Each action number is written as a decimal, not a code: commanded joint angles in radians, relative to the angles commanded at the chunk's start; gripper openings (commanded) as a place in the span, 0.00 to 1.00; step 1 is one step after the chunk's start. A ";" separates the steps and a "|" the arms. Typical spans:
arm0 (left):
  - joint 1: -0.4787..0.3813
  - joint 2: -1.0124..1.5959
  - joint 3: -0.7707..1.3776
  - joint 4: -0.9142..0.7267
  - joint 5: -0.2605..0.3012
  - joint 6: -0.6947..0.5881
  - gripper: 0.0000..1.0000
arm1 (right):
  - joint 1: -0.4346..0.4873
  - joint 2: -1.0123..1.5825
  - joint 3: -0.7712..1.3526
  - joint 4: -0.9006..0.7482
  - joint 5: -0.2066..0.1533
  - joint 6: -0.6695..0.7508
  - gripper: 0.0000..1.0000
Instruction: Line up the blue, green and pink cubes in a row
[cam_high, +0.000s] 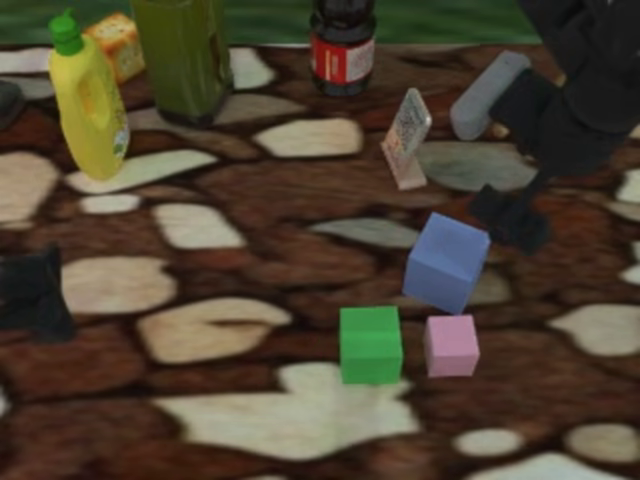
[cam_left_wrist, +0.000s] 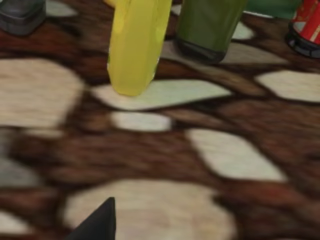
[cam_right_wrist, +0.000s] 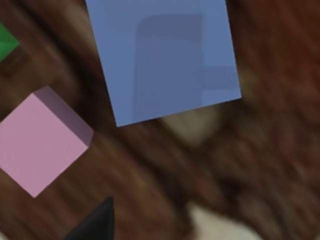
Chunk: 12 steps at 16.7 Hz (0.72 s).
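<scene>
right of centre, right gripper (cam_high: 512, 222) hangs beside the tilted blue cube (cam_high: 447, 262); fingers' state unclear.

We see the blue cube (cam_high: 447, 262) tilted, just behind the pink cube (cam_high: 451, 345); the green cube (cam_high: 370, 344) sits beside the pink one — a small gap between them. Our right gripper (cam_high: 510, 218) hangs just right of the blue cube, perhaps not touching it. Our left gripper (cam_high: 33, 293) rests at the table's left edge.
</scene>
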 joint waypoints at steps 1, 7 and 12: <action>0.030 -0.088 -0.065 0.048 0.002 0.039 1.00 | 0.018 0.077 0.068 -0.045 0.000 -0.022 1.00; 0.153 -0.442 -0.326 0.262 0.011 0.210 1.00 | 0.089 0.374 0.358 -0.209 0.002 -0.107 1.00; 0.167 -0.479 -0.354 0.289 0.012 0.231 1.00 | 0.097 0.407 0.390 -0.225 0.003 -0.116 1.00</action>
